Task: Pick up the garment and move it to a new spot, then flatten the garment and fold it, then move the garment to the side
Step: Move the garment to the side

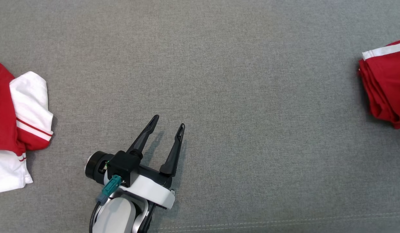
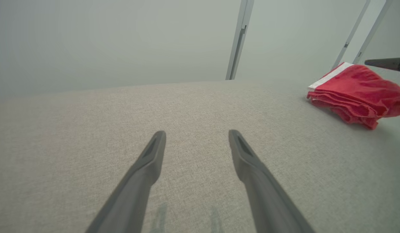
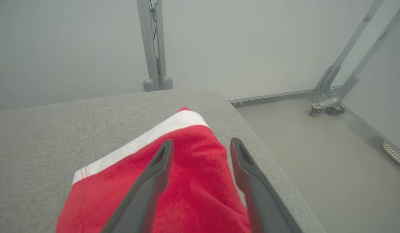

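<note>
Closest in, my left pincer (image 1: 169, 121) hovers over bare grey upholstery (image 1: 251, 97), fingers spread as wide as they go and holding nothing; I judge it idle because the folding looks done. Off to my left a rumpled red-and-white shirt (image 1: 15, 123) lies in a heap, well apart, probably waiting its turn. Farther right, my right pincer (image 3: 202, 141) stands over the folded red garment (image 3: 193, 181), fingers parted, cloth showing between them but not pinched. That garment sits near the upholstery's right edge, white band away from me, so I take the move aside as essentially complete. Beyond it lies the floor (image 3: 316, 168), with a wheeled metal frame (image 3: 326, 108)
</note>
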